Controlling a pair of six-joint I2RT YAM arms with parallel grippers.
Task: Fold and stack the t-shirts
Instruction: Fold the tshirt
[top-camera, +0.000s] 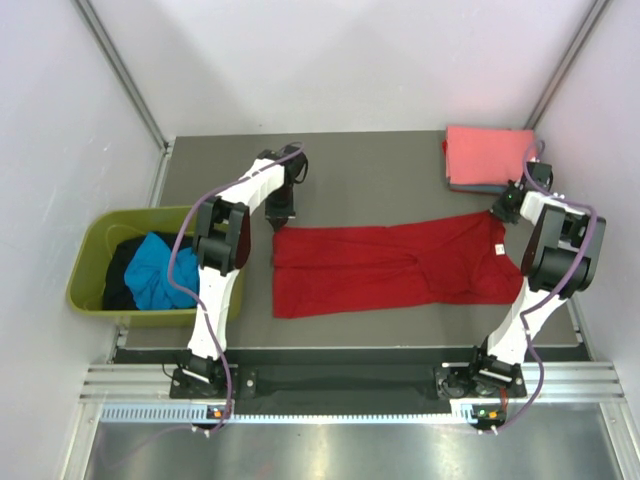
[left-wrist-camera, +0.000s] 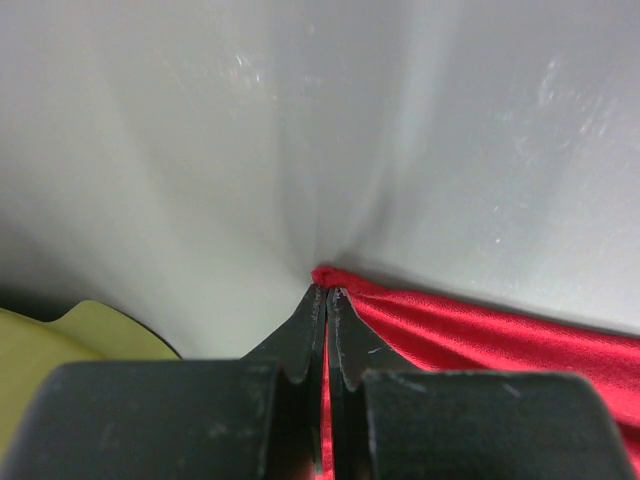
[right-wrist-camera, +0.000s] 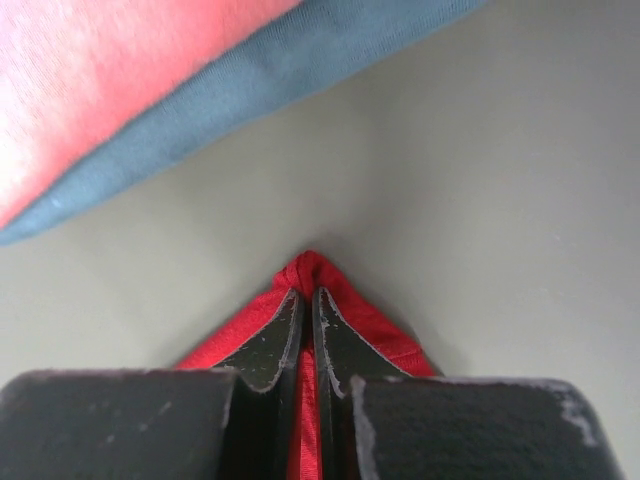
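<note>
The left tool (left-wrist-camera: 327, 292) is pressed together, pinching the red shirt (top-camera: 390, 265) at its far left corner, and a small nub of cloth bunches past the fingertips. The right tool (right-wrist-camera: 310, 292) is also pressed together, pinching a fold of the red shirt at its far right corner. The red shirt lies stretched between them across the middle of the tabletop (top-camera: 380, 165). Just beyond the right tool, a pink shirt (top-camera: 488, 152) lies folded on a blue shirt (right-wrist-camera: 300, 70) at the tabletop's far right corner. Off the left edge, a green tub (top-camera: 85, 262) holds a turquoise shirt (top-camera: 155, 270) and a black shirt (top-camera: 118, 275).
</note>
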